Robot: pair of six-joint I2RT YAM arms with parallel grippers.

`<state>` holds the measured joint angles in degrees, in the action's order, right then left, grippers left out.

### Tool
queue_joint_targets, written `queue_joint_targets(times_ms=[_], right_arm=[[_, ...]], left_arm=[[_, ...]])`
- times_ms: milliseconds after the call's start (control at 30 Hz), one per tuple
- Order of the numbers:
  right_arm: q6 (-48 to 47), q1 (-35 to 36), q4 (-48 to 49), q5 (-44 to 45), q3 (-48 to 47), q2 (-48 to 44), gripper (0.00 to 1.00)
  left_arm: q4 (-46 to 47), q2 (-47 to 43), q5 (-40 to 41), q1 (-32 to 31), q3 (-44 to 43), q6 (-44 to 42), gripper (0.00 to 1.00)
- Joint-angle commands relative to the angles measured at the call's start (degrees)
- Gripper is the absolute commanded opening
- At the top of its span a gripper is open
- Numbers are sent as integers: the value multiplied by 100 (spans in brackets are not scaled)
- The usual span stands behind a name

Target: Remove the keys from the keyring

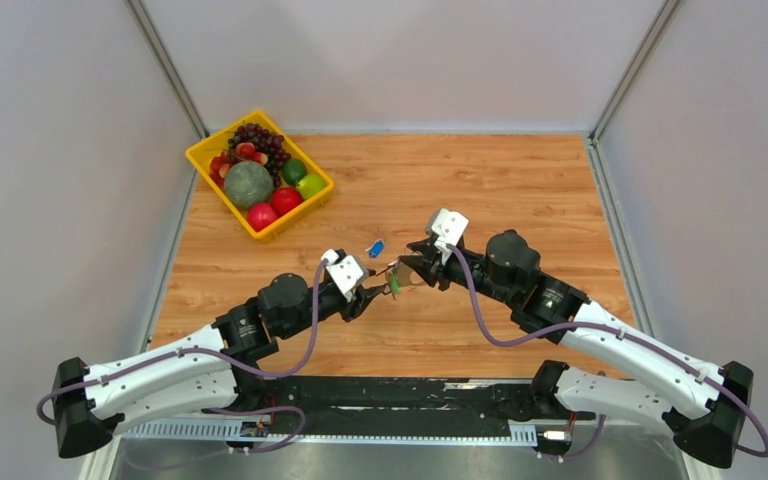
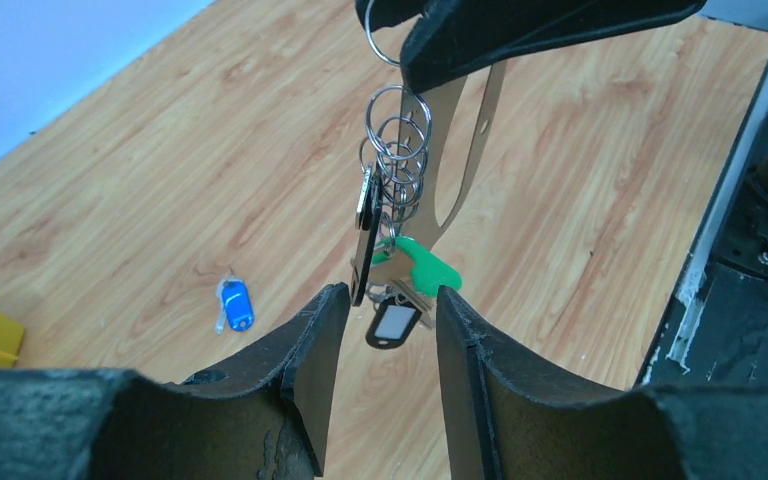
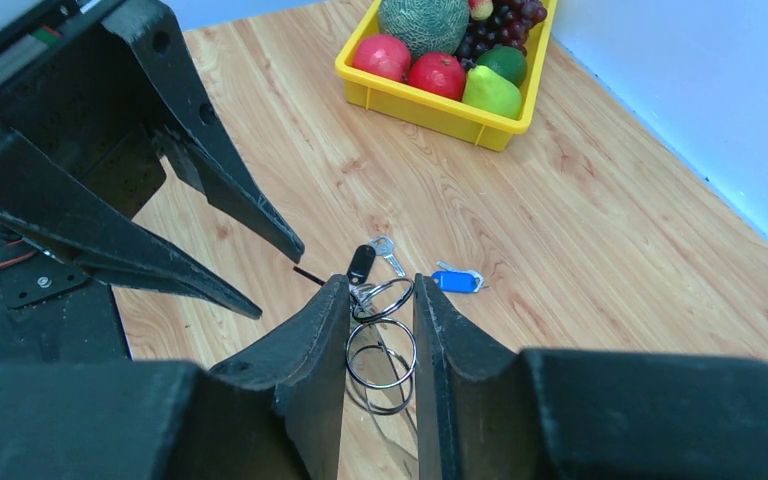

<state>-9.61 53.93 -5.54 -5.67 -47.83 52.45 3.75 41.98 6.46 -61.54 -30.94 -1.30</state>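
**Mid-air hold, centre of the overhead view.** The right gripper [image 3: 380, 290] has its fingers pinched on the keyring [image 2: 396, 152], a chain of thin linked wire loops. The keys [image 2: 392, 272] hang from it, clear of the table [image 1: 520, 190]. The left gripper [image 2: 392, 295] has its fingers spread, one on either side of the dangling bunch, and grips nothing. One blue-tagged key [image 2: 235, 305] lies loose on the wood, lower left in the left wrist view.

**Handling, as judged:** the bunch is light, hard and slippery, and it swings freely (the loops pivot on one another). The wire looks springy. The best hold is probably flat across a single key's plastic head or blade, low in the bunch and away from the loops.
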Motion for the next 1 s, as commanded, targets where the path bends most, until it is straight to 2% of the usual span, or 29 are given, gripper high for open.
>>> queue_joint_targets(times_ms=[0,100,167,667,967], right_arm=[[-85,11,291,-123,-146,-52,0],[-85,9,291,-164,-143,-58,0],[-96,8,297,-181,-132,-58,0],[-146,9,316,-235,-99,-8,0],[-138,4,352,-342,-91,-6,0]], left_arm=[[364,200,-210,-34,-251,40,47],[427,345,36,-31,-287,-88,38],[437,438,166,-28,-341,-139,36],[628,747,-59,-30,-409,-80,40],[807,1181,38,-17,-493,-263,37]])
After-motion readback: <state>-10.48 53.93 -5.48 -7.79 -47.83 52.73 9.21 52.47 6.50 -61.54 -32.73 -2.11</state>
